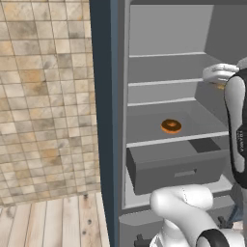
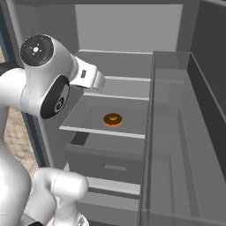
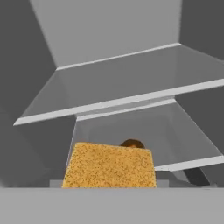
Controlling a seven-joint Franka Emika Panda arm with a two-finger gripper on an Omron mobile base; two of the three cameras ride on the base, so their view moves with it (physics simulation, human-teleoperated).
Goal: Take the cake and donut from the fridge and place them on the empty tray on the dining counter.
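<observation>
1. The fridge (image 1: 164,67) stands open; its grey shelves and its drawer (image 1: 178,169) show inside.
2. The donut (image 1: 171,126) lies flat on a middle shelf; it is round and orange-brown, with a hole in the middle; nothing touches it.
3. The cake (image 3: 109,165) is a yellow-tan block; in the hand view it sits right at the bottom, very close to the camera, just where the jaws would be.
4. I think the jaws are grasping the cake, since it sits so close in front of the hand; but the finger tips are hidden, so I cannot tell for sure.
5. The white arm reaches into the fridge above the donut's shelf; the hand (image 2: 90,76) is up by a higher shelf.
6. In the hand view a bit of the donut (image 3: 132,143) peeks out behind the cake; so the donut lies farther in and lower than the hand.
7. The cake's wide side faces the camera; its long side runs across the hand view.
8. My guess is that the cake must come straight back out of the fridge, away from the shelves; the shelf edges are near, so it could bump them.
</observation>
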